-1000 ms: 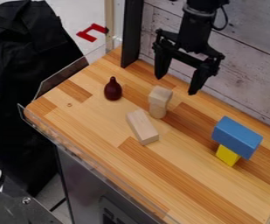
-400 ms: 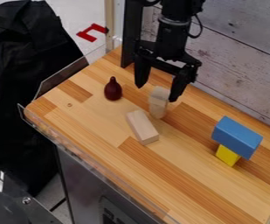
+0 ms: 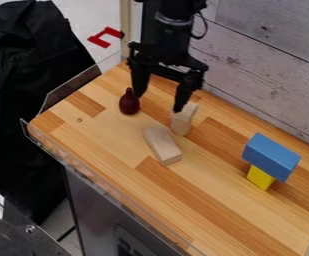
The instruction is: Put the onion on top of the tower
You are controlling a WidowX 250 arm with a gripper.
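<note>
While the black gripper [image 3: 158, 102] hangs with its fingers spread apart, one dark-red onion [image 3: 129, 103] stands far left on the wooden counter [image 3: 217, 210], long axis upright, narrow tip pointing up

Fairly bright, even light (the shadows soft and faint)

I see a striped, light-brown wooden tabletop [image 3: 217, 210] bearing a dark-red, bulb-shaped onion [image 3: 129, 103], an upright pale wooden stack [image 3: 182, 122], a pale rectangular wooden block [image 3: 162, 145] lying flat, and a yellow block [image 3: 259, 178].
</note>
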